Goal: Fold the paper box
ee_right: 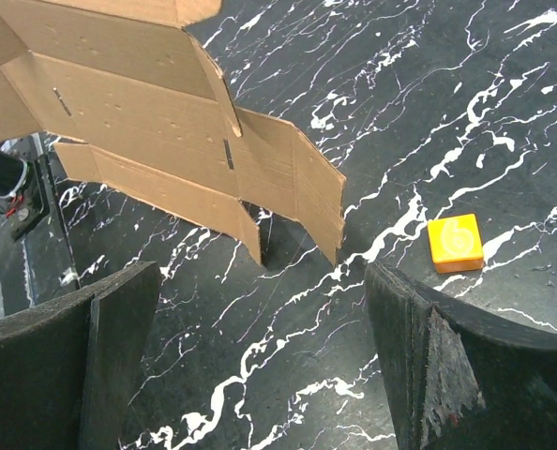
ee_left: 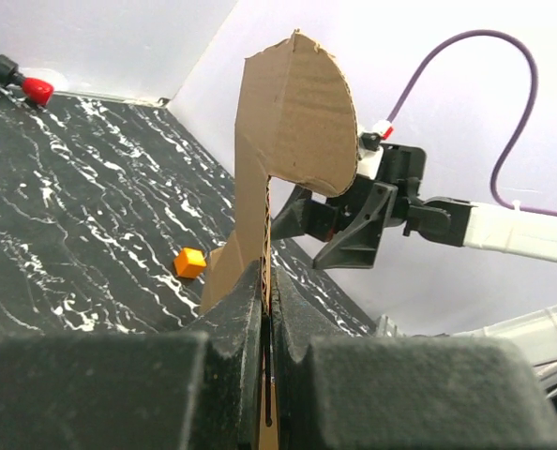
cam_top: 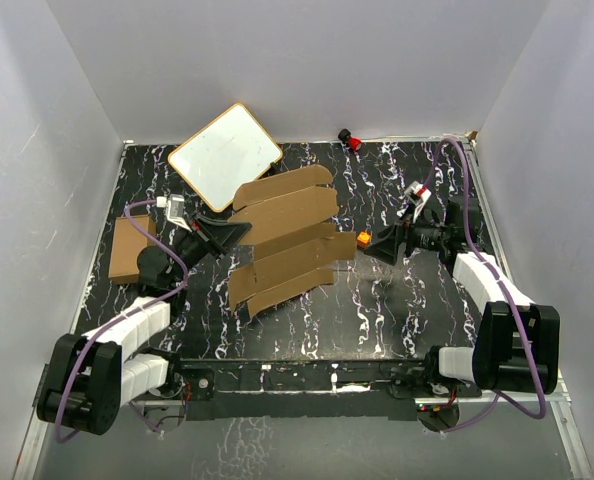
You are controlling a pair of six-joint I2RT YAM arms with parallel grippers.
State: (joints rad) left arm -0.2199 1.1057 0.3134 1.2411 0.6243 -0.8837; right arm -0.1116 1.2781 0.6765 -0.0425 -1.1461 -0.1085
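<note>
Closest to my left wrist lens, my left gripper is pressed together on the near edge of the paper box, which rises straight ahead of its fingers. My right gripper is spread wide and holds nothing, with the sheet's lower tabs just ahead of it, in line with the gap between its fingers. My worry is the thin pinch: held by one edge only, the sheet could swivel or slide out. If my right gripper pushes in away from a score line, it could buckle a panel or shove the whole sheet. It could also knock the orange cube just beyond its right-hand finger. The box is plain brown corrugated card, unfolded, with scored panels, slots and rounded flaps, and its pointed tabs hang in the air above the table.
</note>
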